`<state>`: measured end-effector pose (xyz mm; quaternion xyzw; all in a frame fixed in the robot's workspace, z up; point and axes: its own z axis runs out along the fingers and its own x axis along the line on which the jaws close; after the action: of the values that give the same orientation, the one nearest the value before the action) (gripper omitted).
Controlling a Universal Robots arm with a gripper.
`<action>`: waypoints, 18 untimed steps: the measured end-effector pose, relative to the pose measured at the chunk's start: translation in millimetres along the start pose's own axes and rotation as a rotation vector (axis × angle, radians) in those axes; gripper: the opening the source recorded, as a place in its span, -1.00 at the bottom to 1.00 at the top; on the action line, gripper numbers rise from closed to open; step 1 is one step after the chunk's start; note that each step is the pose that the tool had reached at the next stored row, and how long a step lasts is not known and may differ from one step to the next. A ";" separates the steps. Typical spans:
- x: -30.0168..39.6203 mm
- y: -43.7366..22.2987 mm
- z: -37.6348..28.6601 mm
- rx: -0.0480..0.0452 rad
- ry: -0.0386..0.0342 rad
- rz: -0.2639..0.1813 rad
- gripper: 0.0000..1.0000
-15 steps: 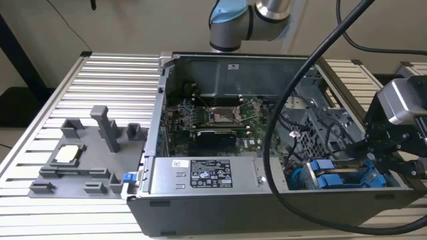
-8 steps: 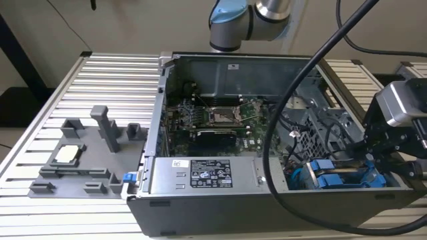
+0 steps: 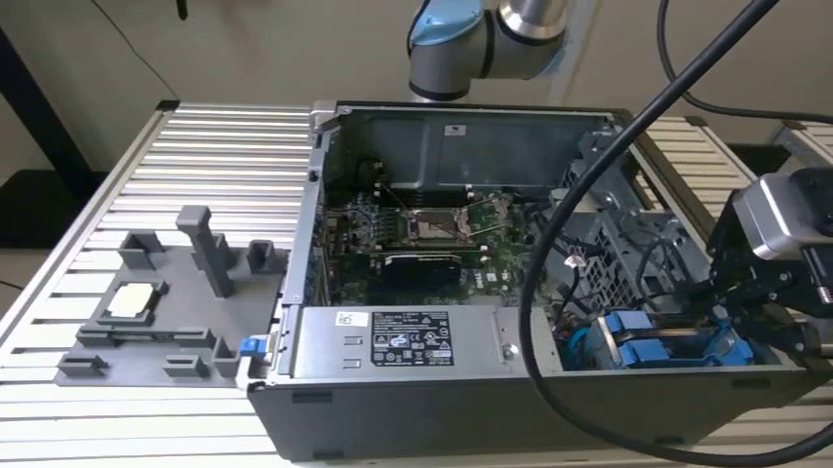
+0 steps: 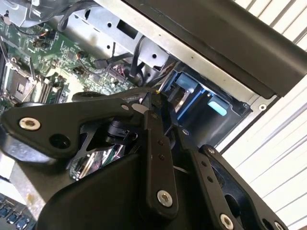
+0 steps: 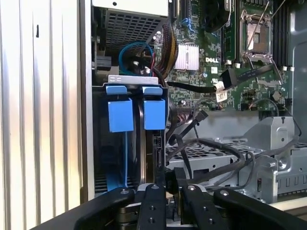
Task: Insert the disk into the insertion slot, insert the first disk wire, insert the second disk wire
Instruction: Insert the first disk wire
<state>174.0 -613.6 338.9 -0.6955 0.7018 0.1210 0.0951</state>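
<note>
First wrist view: disk (image 5: 154, 115) sits in insertion slot (image 5: 136, 79) | second wrist view: pincer (image 4: 154, 99), grip state cannot tell

Pale beige wall (image 3: 260, 49) to the rear, evenly lit. Ribbed aluminium surface (image 3: 195, 146) extends across the scene. Black slanting post (image 3: 33, 97) stands at the exterior view's left.

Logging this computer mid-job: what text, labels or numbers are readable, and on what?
Black label on the power supply: dense print and symbols, too small to read.
White sticker beside it: too small to read.
White tag on a black cable: blurred.
Motherboard lettering: tiny, not reliably legible.
Nothing quotable.
</note>
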 end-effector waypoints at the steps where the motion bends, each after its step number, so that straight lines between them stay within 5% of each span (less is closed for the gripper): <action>1: 0.0 -0.2 0.1 -0.0012 0.0003 -0.004 -0.62; 6: 0.2 -0.4 0.7 -0.0134 0.0016 -0.043 -0.62; 18: 1.6 -2.8 3.7 -0.0135 0.0016 -0.043 -0.62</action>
<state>176.6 -614.0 334.9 -0.7111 0.6860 0.1231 0.0924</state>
